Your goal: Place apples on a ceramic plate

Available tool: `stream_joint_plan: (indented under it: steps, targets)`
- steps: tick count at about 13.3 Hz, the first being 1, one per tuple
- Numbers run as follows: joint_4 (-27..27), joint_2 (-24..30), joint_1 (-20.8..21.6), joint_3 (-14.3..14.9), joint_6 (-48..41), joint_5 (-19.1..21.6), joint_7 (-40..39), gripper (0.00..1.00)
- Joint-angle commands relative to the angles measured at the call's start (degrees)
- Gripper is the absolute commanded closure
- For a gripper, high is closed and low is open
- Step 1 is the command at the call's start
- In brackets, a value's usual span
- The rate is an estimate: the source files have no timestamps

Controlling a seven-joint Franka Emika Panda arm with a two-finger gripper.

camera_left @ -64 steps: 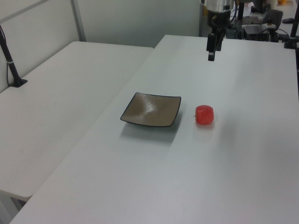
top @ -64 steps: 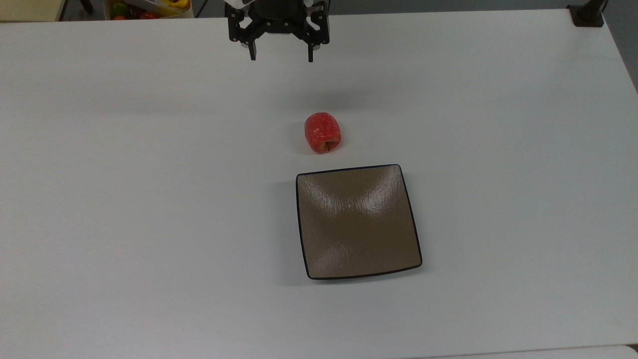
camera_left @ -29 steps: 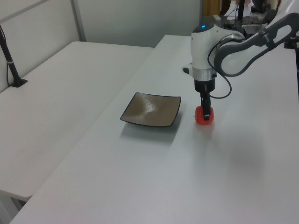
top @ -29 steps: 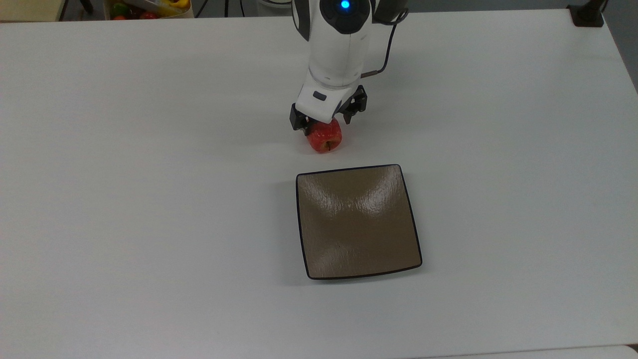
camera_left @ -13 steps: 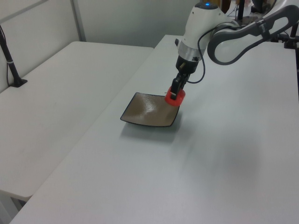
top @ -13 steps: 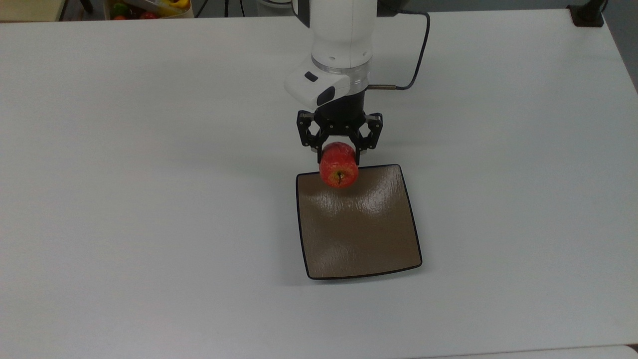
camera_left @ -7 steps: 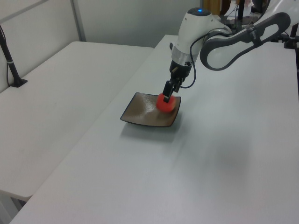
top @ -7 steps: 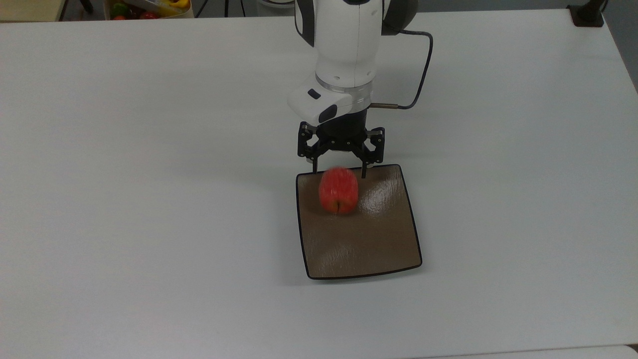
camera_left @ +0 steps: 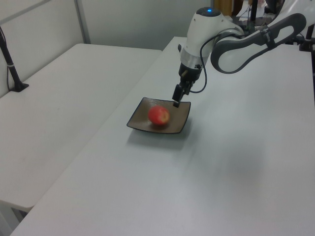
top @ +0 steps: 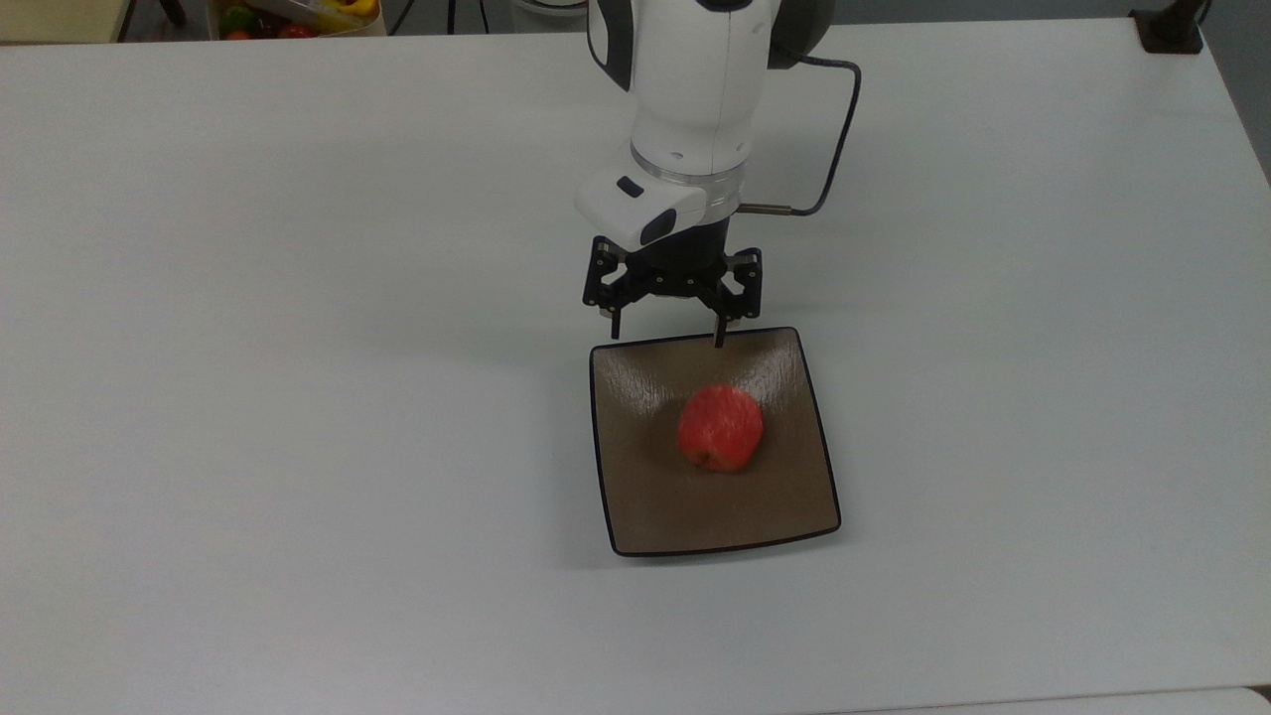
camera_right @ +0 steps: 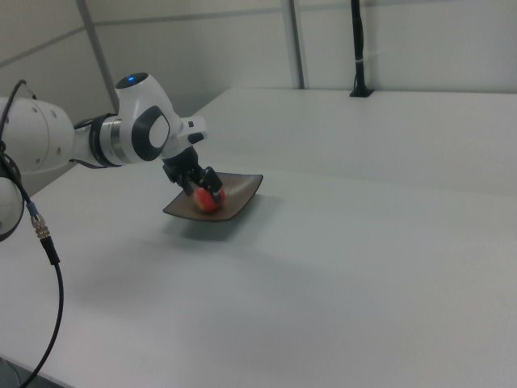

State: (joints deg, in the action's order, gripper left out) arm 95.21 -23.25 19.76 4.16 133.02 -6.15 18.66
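The fingers are spread apart with nothing between them, their dark tips pointing down over the plate's edge nearest the arm. The gripper they belong to hangs just above that edge in the top view; in the left view the gripper sits over the plate's right corner, clear of the fruit. Above it rises the white wrist of the arm, with a black cable looping off its side.

The apple lies free on the ceramic plate, near the middle of the dished brown surface and apart from the fingertips. In the left view the apple rests inside the plate, toward its centre. In the right view the gripper partly covers the apple, which sits on the plate.

The plate stands on a white table. At the top view's upper left corner, beyond the table, is a box of coloured items, too small to make out.
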Motion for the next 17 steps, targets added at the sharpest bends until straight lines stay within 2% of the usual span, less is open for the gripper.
stream_joint_plan:
  steps: [1,4,5,7,9,10,12,17]
  targets:
    - [-1.4,3.5,0.2,0.0,-14.7,-0.4,-11.6,0.00]
    - [-1.1,9.4,0.8,0.0,-30.9,-0.5,-13.7,0.00]
    - [-0.6,11.8,0.8,0.1,-33.1,-0.5,-13.6,0.00]
    - [1.5,16.1,0.3,1.5,-32.7,1.8,-13.3,0.00]
    - [2.0,18.1,0.6,5.5,-31.7,7.3,-13.6,0.00]
    - [3.0,19.5,0.4,6.0,-28.8,9.0,-13.7,0.00]
    - [6.0,21.9,-0.5,6.0,-25.5,9.2,-13.4,0.00]
    - [7.3,25.0,-3.9,5.4,-25.9,9.2,-13.6,0.00]
